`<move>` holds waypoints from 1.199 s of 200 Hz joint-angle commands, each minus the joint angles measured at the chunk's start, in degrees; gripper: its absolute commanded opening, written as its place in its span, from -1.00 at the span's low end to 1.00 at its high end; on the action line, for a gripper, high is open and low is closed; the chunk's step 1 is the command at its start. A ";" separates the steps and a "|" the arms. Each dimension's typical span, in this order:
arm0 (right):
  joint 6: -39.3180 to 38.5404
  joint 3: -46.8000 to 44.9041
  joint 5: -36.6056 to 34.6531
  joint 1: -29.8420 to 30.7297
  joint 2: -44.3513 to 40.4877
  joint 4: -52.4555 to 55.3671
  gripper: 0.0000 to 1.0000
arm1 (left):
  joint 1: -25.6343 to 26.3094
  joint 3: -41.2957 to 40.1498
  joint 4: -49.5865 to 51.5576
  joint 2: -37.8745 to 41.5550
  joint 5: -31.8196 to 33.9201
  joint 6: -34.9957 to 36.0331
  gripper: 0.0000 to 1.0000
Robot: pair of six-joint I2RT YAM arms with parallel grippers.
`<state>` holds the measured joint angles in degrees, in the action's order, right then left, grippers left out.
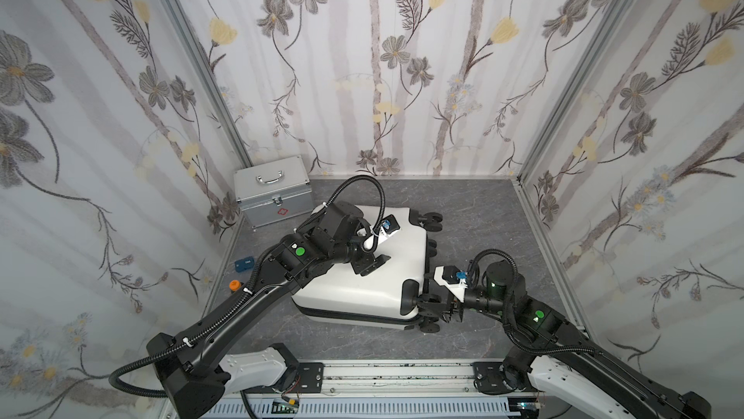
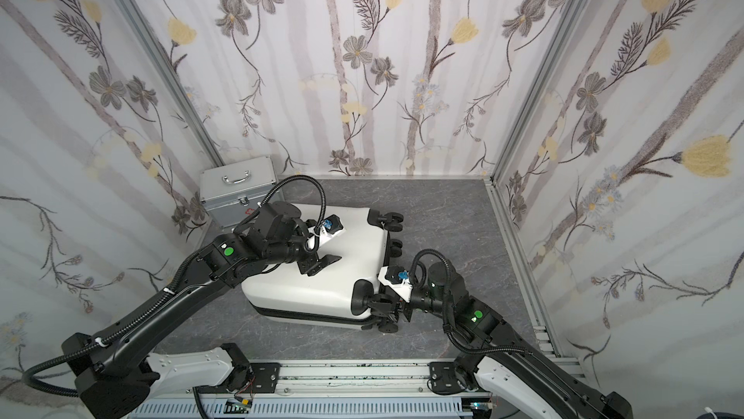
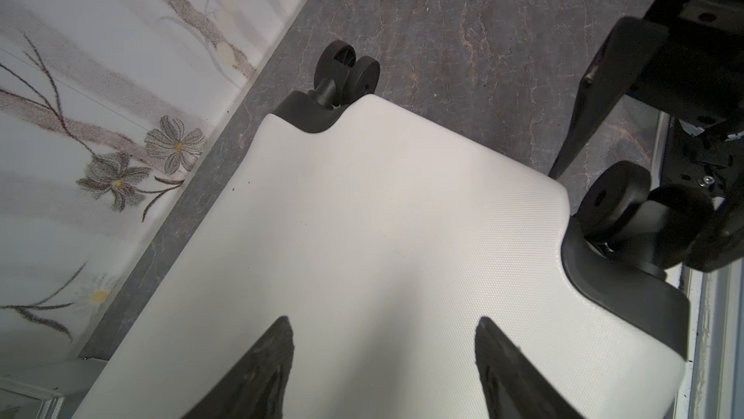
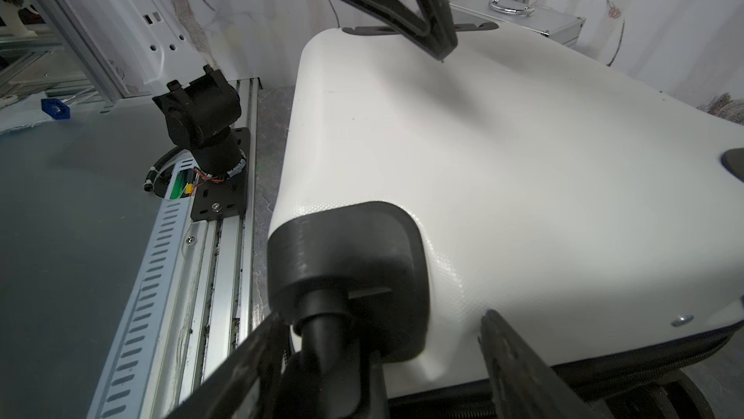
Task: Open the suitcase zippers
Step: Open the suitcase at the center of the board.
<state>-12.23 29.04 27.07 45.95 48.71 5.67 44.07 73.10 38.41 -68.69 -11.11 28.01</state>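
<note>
The white suitcase (image 1: 362,288) (image 2: 306,292) lies flat on the grey floor, its wheels to the right. Its black zipper band (image 1: 354,315) (image 4: 604,368) runs along the near side seam; I cannot make out the pulls. My left gripper (image 1: 372,264) (image 3: 383,322) hangs open just over the case's broad top face (image 3: 362,235), holding nothing. My right gripper (image 1: 432,304) (image 4: 382,316) stands open at the near right corner, its fingers either side of the black caster's stem (image 4: 322,336) without closing on it.
A silver aluminium case (image 1: 273,191) with a red cross stands at the back left corner. A small blue item (image 1: 244,264) and an orange one (image 1: 234,285) lie by the left wall. Floral walls enclose three sides, and a metal rail (image 1: 402,372) runs along the front.
</note>
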 commanded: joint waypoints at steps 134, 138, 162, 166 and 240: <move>3.79 2.70 -4.34 2.21 -4.61 3.18 -0.90 | -0.12 -2.03 -3.82 1.66 -4.64 0.47 0.37; 4.06 2.94 -4.26 1.78 -4.88 2.71 -0.93 | -0.10 -2.15 -3.79 1.84 -4.74 0.69 0.36; 5.29 5.43 -4.24 -1.20 -6.17 0.82 -1.00 | -0.04 -2.53 -3.61 3.30 -5.81 1.77 0.35; 5.45 6.00 -4.35 -1.19 -6.07 0.90 -1.00 | -0.04 -2.60 -3.61 3.60 -6.26 1.94 0.35; 11.55 16.03 -4.06 -13.17 0.61 0.16 -1.00 | -0.04 -3.71 -4.19 7.29 -10.35 6.56 0.34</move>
<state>-5.39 40.64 28.84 35.94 47.42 14.09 44.05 69.60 35.05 -62.67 -18.87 32.10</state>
